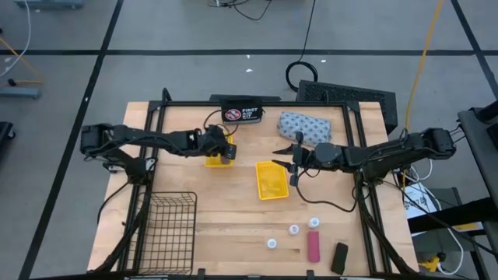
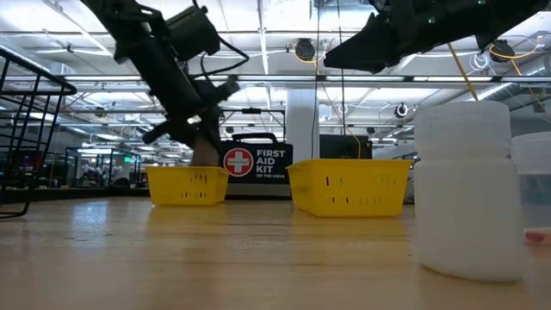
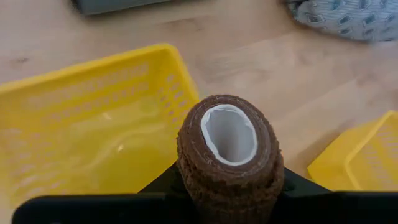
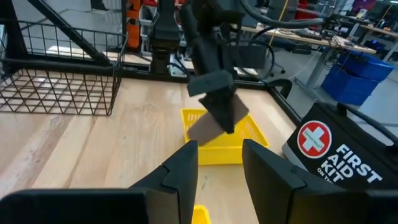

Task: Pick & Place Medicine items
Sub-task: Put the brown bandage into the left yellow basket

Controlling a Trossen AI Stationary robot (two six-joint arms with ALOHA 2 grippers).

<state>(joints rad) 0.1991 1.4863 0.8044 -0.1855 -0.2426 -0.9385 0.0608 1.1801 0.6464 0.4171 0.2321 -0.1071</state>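
My left gripper (image 1: 224, 148) is shut on a brown roll (image 3: 229, 155) with a white core, over the left yellow tray (image 1: 212, 161). In the low view the roll (image 2: 205, 152) hangs at that tray's rim (image 2: 188, 175). My right gripper (image 4: 221, 147) stands open, holding nothing, above the table by the second yellow tray (image 1: 271, 180). A grey-blue patterned pouch (image 1: 305, 127) lies at the far side. Three small white containers (image 1: 294, 229), a pink bar (image 1: 313, 246) and a black block (image 1: 339, 258) lie near the front right. My left gripper pinches the brown roll's round sides (image 3: 186, 177) between its two fingers. The fingers slant down from the table's left and lie along the roll, whose open white-cored end (image 3: 229, 134) points up toward my left wrist camera. The roll is over the tray; whether it touches the tray's floor I cannot tell.
The black First Aid case (image 1: 241, 114) stands at the far edge behind the left tray. A black wire basket (image 1: 167, 229) sits at the front left. Bare wood lies between the trays and the front items.
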